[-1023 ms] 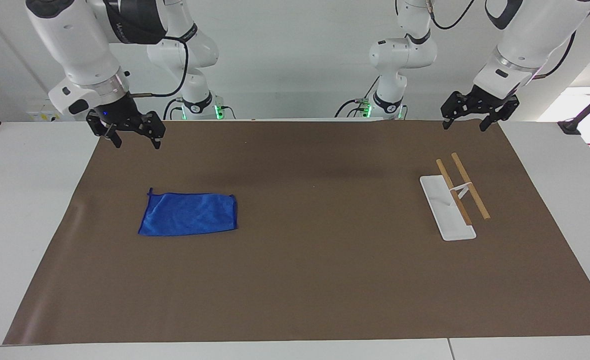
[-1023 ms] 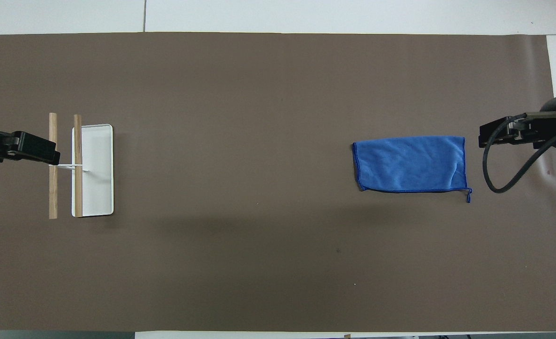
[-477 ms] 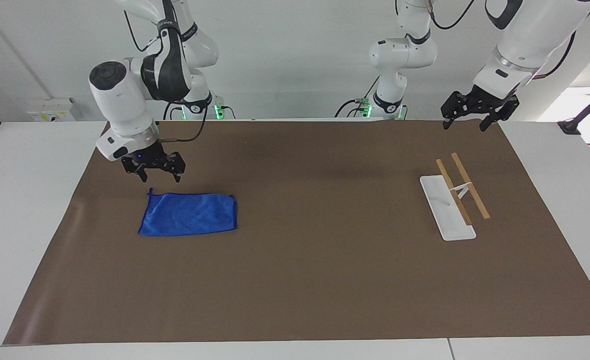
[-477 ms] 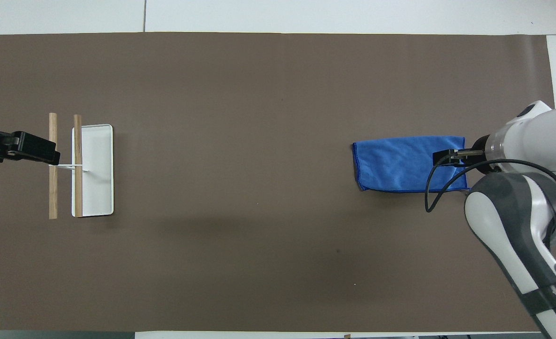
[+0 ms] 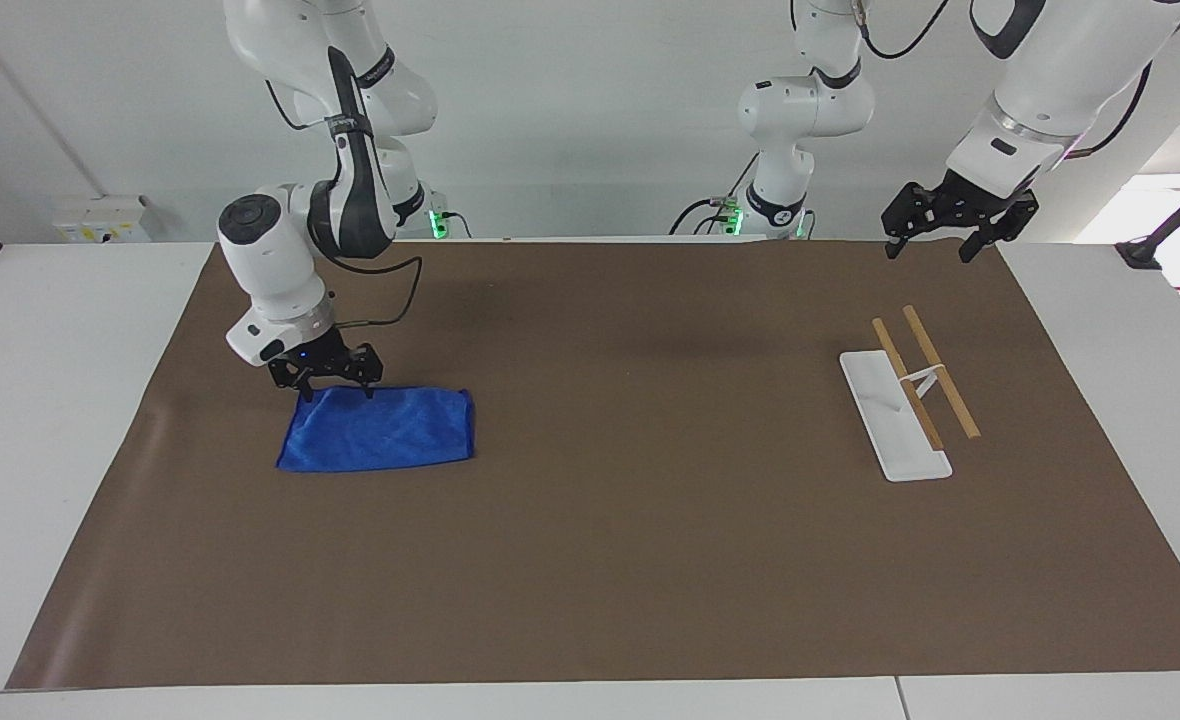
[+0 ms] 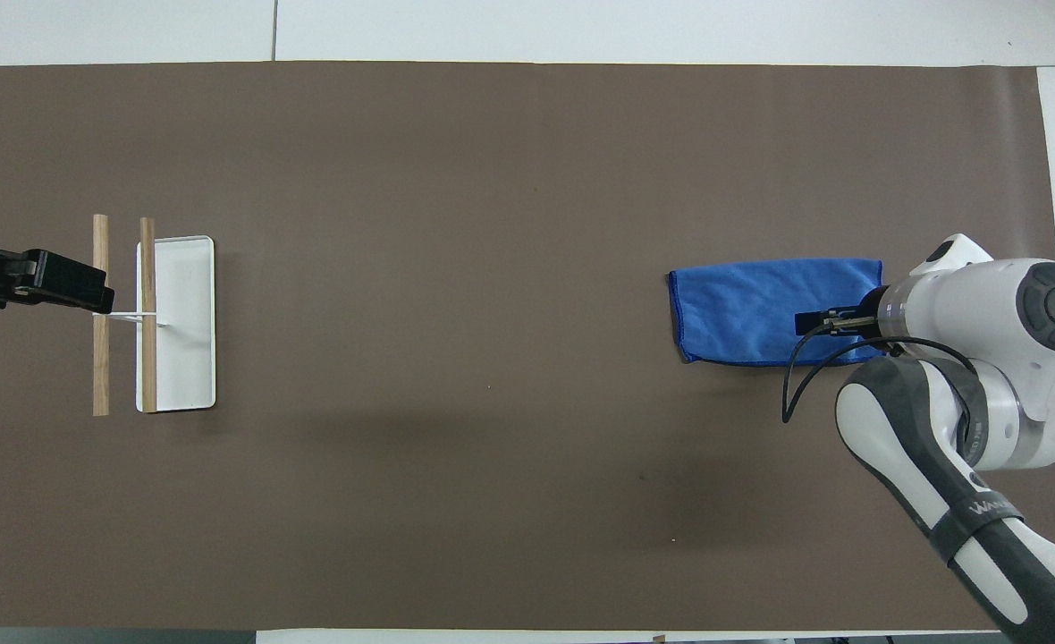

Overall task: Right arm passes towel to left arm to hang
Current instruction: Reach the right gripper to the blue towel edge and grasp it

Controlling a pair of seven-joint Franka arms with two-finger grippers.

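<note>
At the right arm's end of the brown mat (image 5: 590, 560), the blue towel (image 5: 390, 432) lay flat, long axis across the table, its right-hand end directly under the right gripper (image 5: 331, 384), fingers apart, while the left gripper (image 5: 950, 222), also open, waited well apart.

I'm looking at a robotics lab: two white arms (image 5: 290, 250) (image 5: 1040, 90) bolted at the edge of a white surface (image 5: 50, 400), brown mat (image 5: 650, 560) laid over it, bare white wall (image 5: 570, 120), loose cables (image 5: 710, 205), green status lights (image 5: 438, 222) at the arm bases.
</note>
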